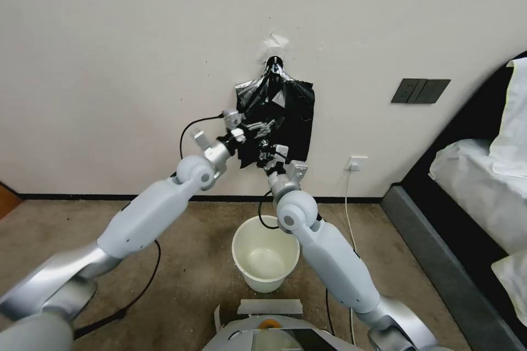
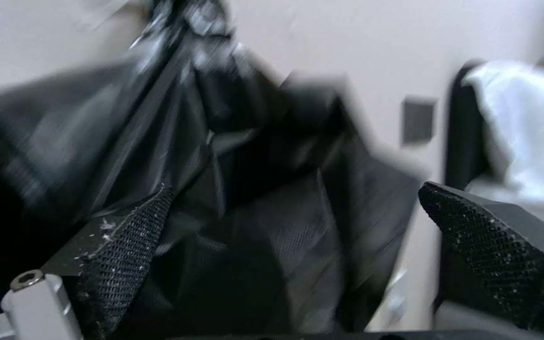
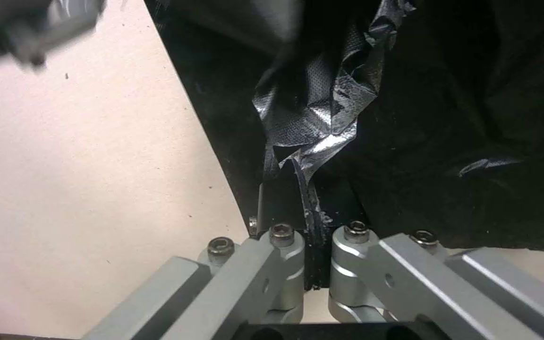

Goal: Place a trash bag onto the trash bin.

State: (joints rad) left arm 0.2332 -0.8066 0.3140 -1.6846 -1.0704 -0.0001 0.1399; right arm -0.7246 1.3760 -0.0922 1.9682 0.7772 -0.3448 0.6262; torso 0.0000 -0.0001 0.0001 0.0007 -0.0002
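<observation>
Trash bag film is being pinched at its lower edge by the right gripper, jaws clamped on a fold — the bag is hanging from a wall hook above the trash bin. The left gripper, fingers apart, is being moved toward the plastic. Judged next: a regrasp. Whether one layer alone is being held is being hidden.

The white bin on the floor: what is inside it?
The white bin looks empty, with its bare bottom showing and no bag lining it. The right arm crosses its rim and hides a small part of the inside.
</observation>
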